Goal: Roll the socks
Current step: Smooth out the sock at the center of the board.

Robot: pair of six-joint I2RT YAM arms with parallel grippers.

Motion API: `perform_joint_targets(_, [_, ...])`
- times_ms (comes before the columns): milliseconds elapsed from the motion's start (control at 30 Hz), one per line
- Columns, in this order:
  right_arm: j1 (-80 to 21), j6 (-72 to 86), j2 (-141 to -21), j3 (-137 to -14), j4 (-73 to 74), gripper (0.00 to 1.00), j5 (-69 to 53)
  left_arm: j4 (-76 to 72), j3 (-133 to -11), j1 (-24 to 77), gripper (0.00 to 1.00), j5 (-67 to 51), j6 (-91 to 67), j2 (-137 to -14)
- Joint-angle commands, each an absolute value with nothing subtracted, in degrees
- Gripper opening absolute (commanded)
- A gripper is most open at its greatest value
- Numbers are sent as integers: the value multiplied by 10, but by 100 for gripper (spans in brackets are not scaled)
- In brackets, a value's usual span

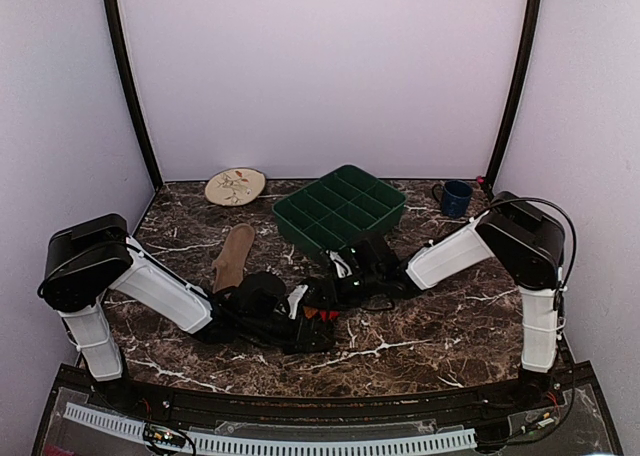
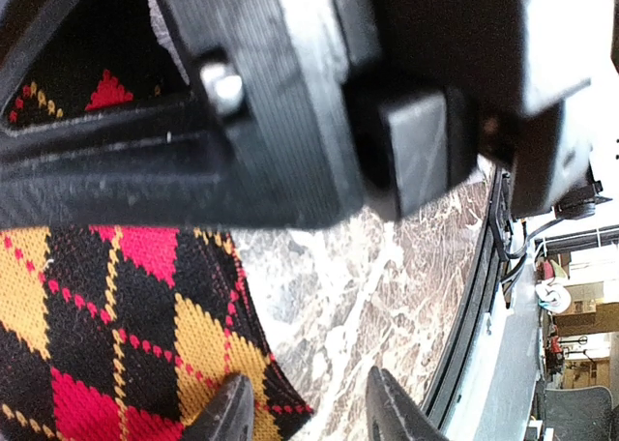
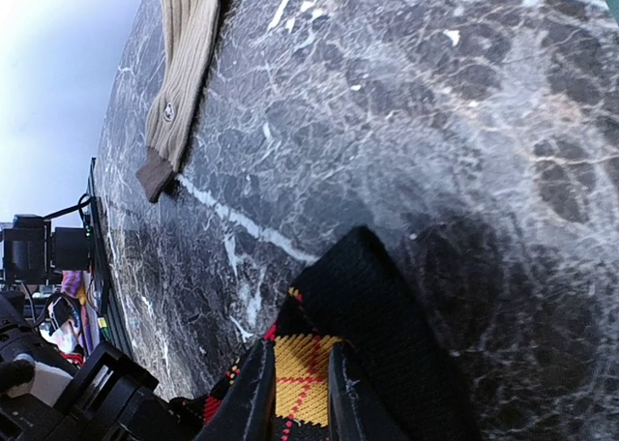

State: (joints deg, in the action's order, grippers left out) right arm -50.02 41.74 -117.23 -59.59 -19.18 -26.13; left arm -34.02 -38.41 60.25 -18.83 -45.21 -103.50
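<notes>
The tan-brown sock [image 1: 233, 258] lies flat on the marble table, left of centre; it also shows in the right wrist view [image 3: 184, 49] at the top left. The black argyle sock [image 1: 322, 314] lies between the two grippers at the table's middle. My right gripper [image 3: 298, 397] is narrowly open around a yellow-diamond part of the argyle sock [image 3: 387, 315], near its black end. My left gripper [image 2: 309, 414] is open; its left fingertip [image 2: 227, 412] rests over the edge of the argyle sock [image 2: 106, 344], and the other is over bare marble. The right gripper's black body fills the top of the left wrist view.
A green compartment tray [image 1: 340, 208] stands behind the grippers. A blue mug [image 1: 456, 197] is at the back right and a beige leaf plate [image 1: 235, 186] at the back left. The table's front edge [image 2: 484, 296] runs close to the left gripper.
</notes>
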Motion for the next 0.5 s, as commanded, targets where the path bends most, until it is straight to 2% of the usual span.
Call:
perform_joint_targets(0, [-473,423,-1196,-583,-136,19,-196,-248,-369,602,44,-200,-441,-1049])
perform_joint_targets(467, [-473,485,-1165,-521,-160,17,-115,-142,-431,594,44,-216,-342,-1020])
